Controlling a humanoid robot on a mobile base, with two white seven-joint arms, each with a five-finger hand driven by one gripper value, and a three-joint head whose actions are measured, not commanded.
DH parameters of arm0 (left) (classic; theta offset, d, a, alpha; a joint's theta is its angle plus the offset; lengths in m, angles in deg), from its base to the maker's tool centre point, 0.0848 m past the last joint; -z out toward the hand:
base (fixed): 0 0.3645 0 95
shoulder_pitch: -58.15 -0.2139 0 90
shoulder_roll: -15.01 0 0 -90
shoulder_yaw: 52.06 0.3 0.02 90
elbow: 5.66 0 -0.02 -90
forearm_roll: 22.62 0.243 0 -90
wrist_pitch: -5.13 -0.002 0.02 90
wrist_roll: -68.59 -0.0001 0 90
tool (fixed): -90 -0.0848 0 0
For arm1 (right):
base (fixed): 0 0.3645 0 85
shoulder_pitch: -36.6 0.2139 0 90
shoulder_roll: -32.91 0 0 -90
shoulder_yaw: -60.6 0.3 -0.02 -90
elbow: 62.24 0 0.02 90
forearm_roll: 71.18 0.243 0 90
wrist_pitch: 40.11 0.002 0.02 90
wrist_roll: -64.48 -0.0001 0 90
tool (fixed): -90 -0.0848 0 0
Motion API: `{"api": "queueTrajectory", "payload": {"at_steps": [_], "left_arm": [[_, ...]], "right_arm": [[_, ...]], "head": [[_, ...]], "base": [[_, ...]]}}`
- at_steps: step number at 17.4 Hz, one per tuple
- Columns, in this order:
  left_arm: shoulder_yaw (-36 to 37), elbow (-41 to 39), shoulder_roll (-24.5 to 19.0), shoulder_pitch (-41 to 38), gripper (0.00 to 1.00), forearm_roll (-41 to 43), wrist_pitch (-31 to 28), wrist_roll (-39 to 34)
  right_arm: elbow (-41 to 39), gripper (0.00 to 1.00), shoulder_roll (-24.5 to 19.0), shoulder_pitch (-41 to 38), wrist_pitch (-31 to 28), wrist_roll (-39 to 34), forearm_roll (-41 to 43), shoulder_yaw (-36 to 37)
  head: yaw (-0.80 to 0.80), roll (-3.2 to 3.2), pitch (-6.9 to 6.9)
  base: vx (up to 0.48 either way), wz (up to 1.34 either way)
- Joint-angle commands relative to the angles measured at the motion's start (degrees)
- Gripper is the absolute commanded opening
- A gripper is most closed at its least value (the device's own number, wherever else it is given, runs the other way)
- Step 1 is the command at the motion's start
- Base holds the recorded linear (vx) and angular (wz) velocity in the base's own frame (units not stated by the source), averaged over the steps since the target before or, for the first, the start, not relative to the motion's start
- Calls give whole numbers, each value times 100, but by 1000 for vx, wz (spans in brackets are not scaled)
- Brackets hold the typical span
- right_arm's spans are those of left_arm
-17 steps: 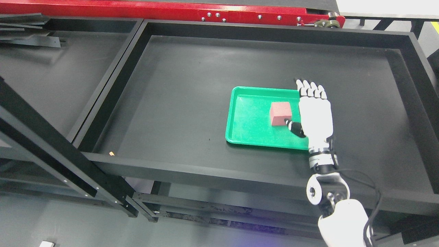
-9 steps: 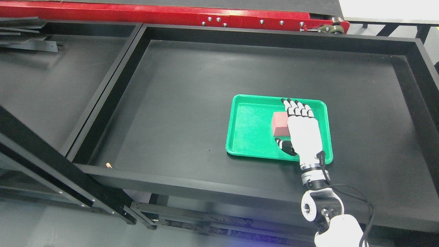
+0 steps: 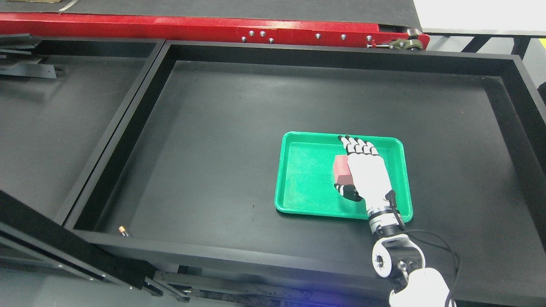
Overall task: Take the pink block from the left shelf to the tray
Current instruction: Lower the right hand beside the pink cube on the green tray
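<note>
A pink block (image 3: 340,167) lies in the green tray (image 3: 305,187), a little right of the tray's middle. My right hand (image 3: 357,164) comes in from the lower right and hovers flat over the tray, its white back covering the block's right side. The fingers (image 3: 357,146) are stretched out toward the tray's far rim. The thumb (image 3: 343,189) sticks out to the left just in front of the block. The hand is open and grips nothing. Whether it touches the block I cannot tell. The left arm is out of view.
The tray rests on a big black shelf bin with raised walls (image 3: 273,51). A second black compartment (image 3: 64,123) lies to the left, with metal strips (image 3: 25,68) at its back. A red beam (image 3: 192,27) runs behind. A small brass piece (image 3: 123,231) sits in the bin's near left corner.
The camera has tilted, shifting the whole picture down. Relative to the tray, my right hand moved left and pulled back, from the tray's right edge to over the block's right side. The block stayed put.
</note>
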Motion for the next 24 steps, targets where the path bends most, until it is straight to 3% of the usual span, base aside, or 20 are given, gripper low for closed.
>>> {"api": "queueTrajectory", "payload": {"at_steps": [1,24], "left_arm": [[0,-100,-100,-114,100,0,4,-2],[0,-100,-100,-114,100,0,4,-2]], "right_arm": [[125,99,99,175,2,-245,133,79],[301,99,99,158,442,-1643,484,27]], "head": [[0,0,0],[0,0,0]], "base": [[81,-62],[25,-33]]}}
